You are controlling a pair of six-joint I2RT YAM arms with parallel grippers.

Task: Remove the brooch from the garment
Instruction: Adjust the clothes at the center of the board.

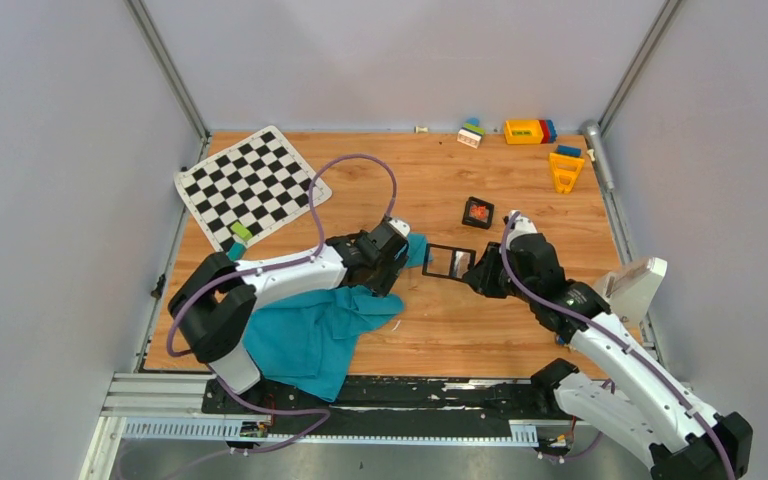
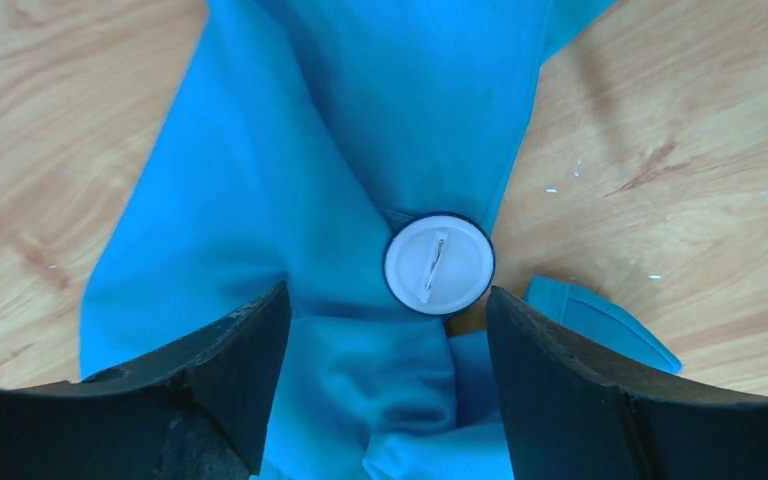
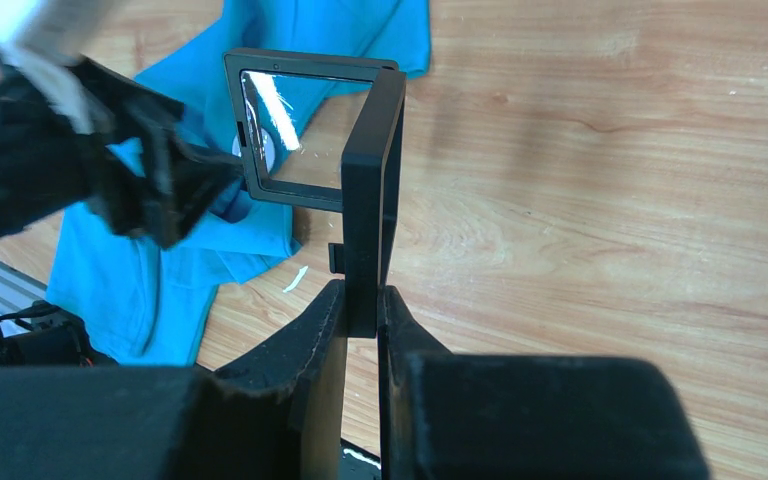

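Brooch (image 2: 438, 264) lies white back up on the garment (image 2: 290, 190), its pin running almost straight away from the left gripper (image 2: 387, 325). That gripper's 2 fingers stand wide apart and hold nothing. The disc sits just ahead of the tips, closer to the one on the right of the wrist view. Whether the pin passes through the cloth I cannot tell. The left arm is the nearer. The right gripper (image 3: 362, 300) is pinched narrow on the rim of an open black box (image 3: 370, 180) just beside the garment.
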